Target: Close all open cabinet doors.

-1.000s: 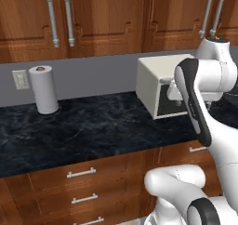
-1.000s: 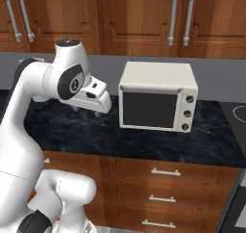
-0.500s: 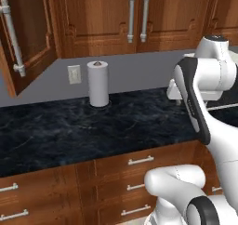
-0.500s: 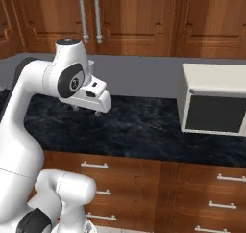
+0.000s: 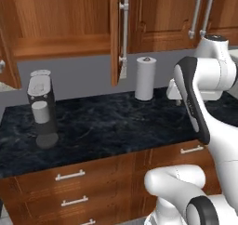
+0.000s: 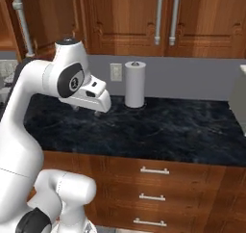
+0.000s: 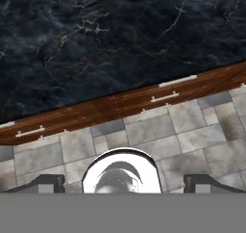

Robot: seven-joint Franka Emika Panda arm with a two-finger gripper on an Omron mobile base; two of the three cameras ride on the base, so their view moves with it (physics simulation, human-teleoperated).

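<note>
One cabinet door stands swung out toward me, almost edge-on, its silver bar handle on the right face. The right base view shows the outer face of this open door and its handle. A second open door shows at the far left edge, with the bare cabinet shelf between the two. Further right, the cabinet doors are shut. My gripper hangs open and empty over the counter's front, pointing down, well to the right of the open door.
On the black marble counter stand a white paper towel roll against the wall and a grey coffee machine at the left. A toaster oven's corner pokes in at the right. Drawer fronts run below.
The base has driven left, so the whole scene slid right: the toaster oven left the left base view, and the open cabinet and the coffee machine came in. The gripper stays open.
</note>
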